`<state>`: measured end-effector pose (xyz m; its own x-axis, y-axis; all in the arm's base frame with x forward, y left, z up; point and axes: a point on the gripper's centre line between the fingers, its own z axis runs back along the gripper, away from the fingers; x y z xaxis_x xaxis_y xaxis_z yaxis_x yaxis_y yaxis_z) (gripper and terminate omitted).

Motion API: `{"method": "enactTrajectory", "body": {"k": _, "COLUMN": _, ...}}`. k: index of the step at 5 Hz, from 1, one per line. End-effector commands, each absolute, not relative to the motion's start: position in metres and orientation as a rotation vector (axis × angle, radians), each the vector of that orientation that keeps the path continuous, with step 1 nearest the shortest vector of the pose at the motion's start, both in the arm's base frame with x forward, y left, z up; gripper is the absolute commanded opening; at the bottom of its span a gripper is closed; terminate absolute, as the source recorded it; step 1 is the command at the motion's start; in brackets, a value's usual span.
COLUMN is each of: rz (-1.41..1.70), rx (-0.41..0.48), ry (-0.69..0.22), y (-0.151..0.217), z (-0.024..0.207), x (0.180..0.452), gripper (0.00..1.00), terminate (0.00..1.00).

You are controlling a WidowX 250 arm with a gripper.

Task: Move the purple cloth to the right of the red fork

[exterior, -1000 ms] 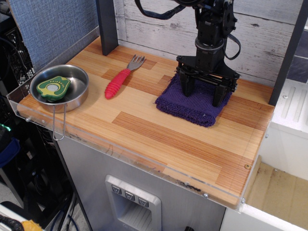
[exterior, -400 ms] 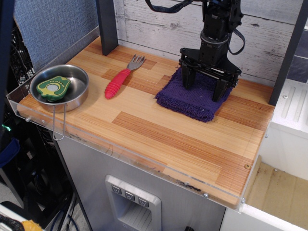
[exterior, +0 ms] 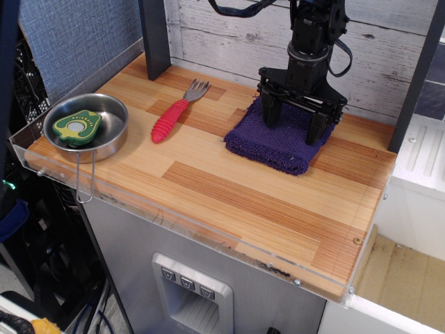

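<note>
The purple cloth (exterior: 277,142) lies flat on the wooden table, right of centre near the back. The red fork (exterior: 175,113) lies to its left, red ribbed handle toward the front, grey tines toward the back wall. My black gripper (exterior: 293,122) hangs straight down over the back part of the cloth. Its fingers (exterior: 270,114) are spread wide apart, with nothing between them, just above the cloth. The cloth's back edge is hidden behind the gripper.
A steel bowl (exterior: 89,129) holding a green and yellow avocado toy (exterior: 76,126) stands at the front left corner. A dark post (exterior: 154,38) stands at the back left. A clear plastic rim (exterior: 208,226) runs along the table's front edge. A white plank wall is behind.
The gripper has risen off the cloth and shifted slightly back; its fingers stay spread. The cloth has shifted slightly back; the fork lies where it was.
</note>
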<state>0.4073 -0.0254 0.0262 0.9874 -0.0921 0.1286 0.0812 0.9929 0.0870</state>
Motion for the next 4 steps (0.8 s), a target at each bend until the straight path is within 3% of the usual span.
{"method": "enactTrajectory", "body": {"k": 1, "rz": -0.057, "rx": 0.034, "ry": -0.321, "y": -0.013, "z": 0.114, "x": 0.411, "gripper": 1.0, "terminate": 0.0}}
{"method": "enactTrajectory", "body": {"k": 2, "rz": -0.02, "rx": 0.009, "ry": -0.312, "y": -0.003, "z": 0.128, "x": 0.399, "gripper": 1.0, "terminate": 0.0}}
{"method": "enactTrajectory", "body": {"k": 3, "rz": -0.021, "rx": -0.043, "ry": -0.261, "y": 0.003, "z": 0.126, "x": 0.376, "gripper": 1.0, "terminate": 0.0}}
{"method": "enactTrajectory", "body": {"k": 4, "rz": -0.049, "rx": -0.03, "ry": -0.234, "y": 0.005, "z": 0.126, "x": 0.35, "gripper": 1.0, "terminate": 0.0}}
